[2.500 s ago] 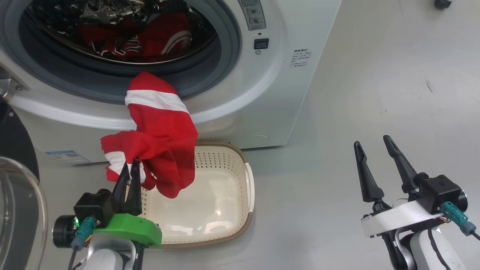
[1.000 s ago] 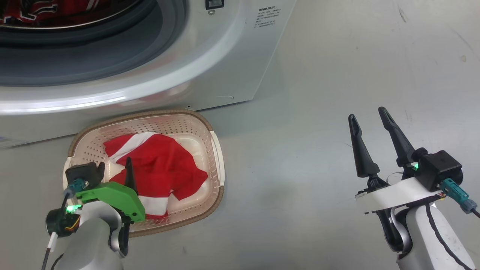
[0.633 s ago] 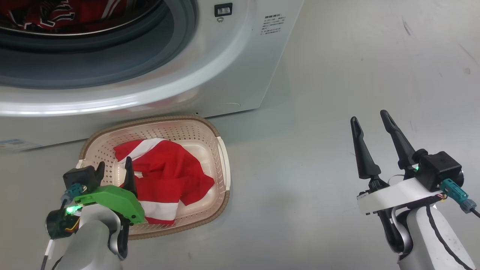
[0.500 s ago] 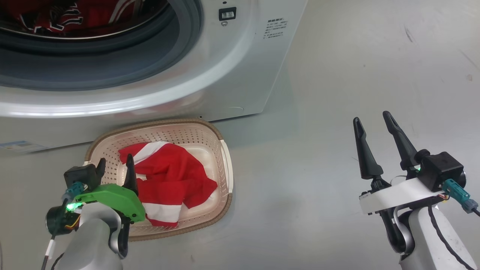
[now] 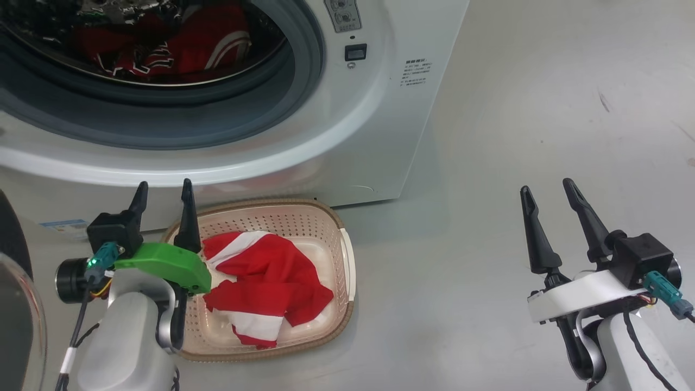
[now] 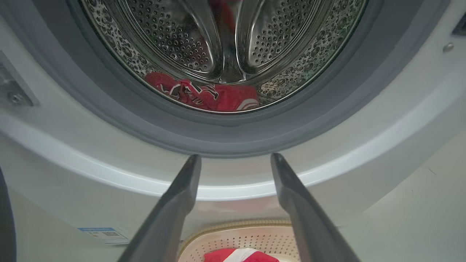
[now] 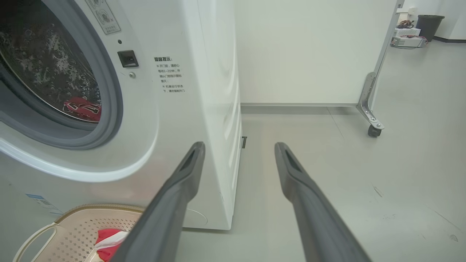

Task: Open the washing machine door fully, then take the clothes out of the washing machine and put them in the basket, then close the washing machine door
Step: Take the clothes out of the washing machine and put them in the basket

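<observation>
One crumpled red jersey (image 5: 266, 282) with white bands in the small cream perforated plastic basket (image 5: 304, 217), on the grey floor (image 5: 488, 136) just before the big white washing machine (image 5: 380, 125). Left gripper (image 5: 164, 187) above the basket's left rim, spread wide, empty; right gripper (image 5: 547, 187) well right, equally spread. More red jerseys (image 5: 179, 51) deep in the perforated steel drum (image 6: 225, 43).

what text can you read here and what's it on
"温馨提示:" heads the notice on the washer front.
Too small to read surely: the Chinese lines below it.
Too small: blue label low on the washer.
Blurred: sticker near the top of the washer.
Crumpled, unreadable: lettering on the jersey inside the washer.
</observation>
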